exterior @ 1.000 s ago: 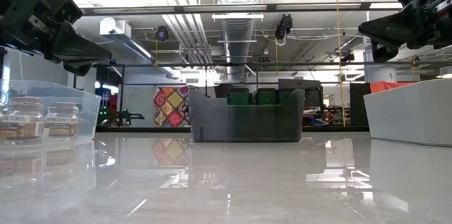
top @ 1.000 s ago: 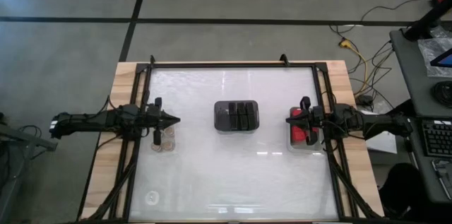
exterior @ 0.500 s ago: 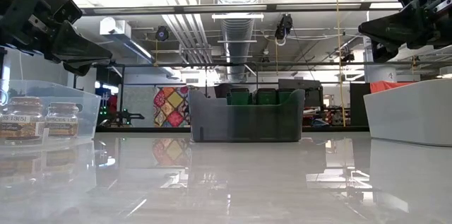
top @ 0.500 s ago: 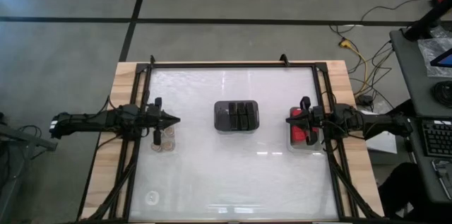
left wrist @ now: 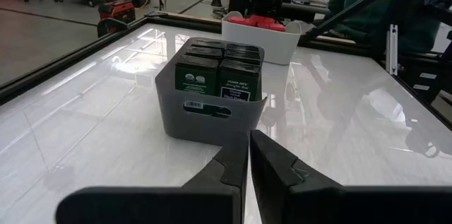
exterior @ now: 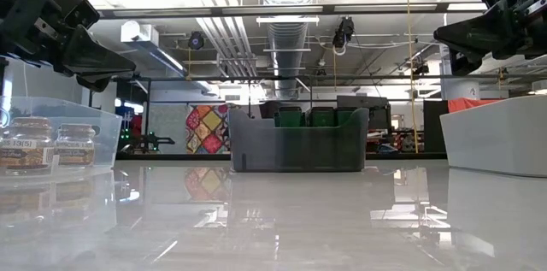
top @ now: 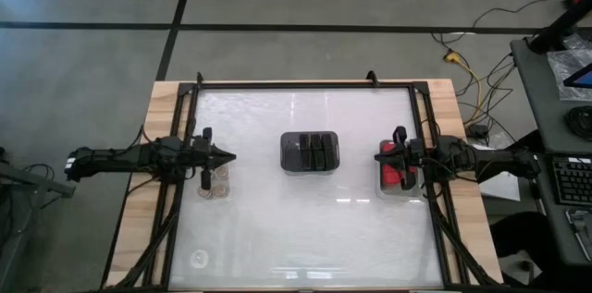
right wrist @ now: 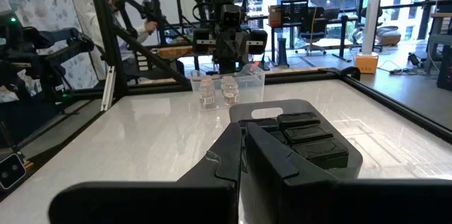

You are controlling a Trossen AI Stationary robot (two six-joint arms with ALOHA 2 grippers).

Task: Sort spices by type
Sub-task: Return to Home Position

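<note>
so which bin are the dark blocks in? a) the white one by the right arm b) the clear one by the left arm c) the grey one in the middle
c: the dark blocks are in the grey bin at the table's centre, while the jars stand in the clear bin on the left arm's side and the red blocks lie in the white bin on the right arm's side.

Three bins sit in a row across the middle of the table [top: 305,238]: the left bin [exterior: 101,134] holds the jars [top: 218,180], the middle bin [top: 287,152] holds the centre blocks [top: 314,151], and the right bin [top: 392,192] carries the right-hand blocks [top: 396,176]. The left gripper [top: 228,156] hangs above the left bin and the right gripper [top: 377,157] above the right bin, both pointing inward at the middle bin, well apart from it.
</note>
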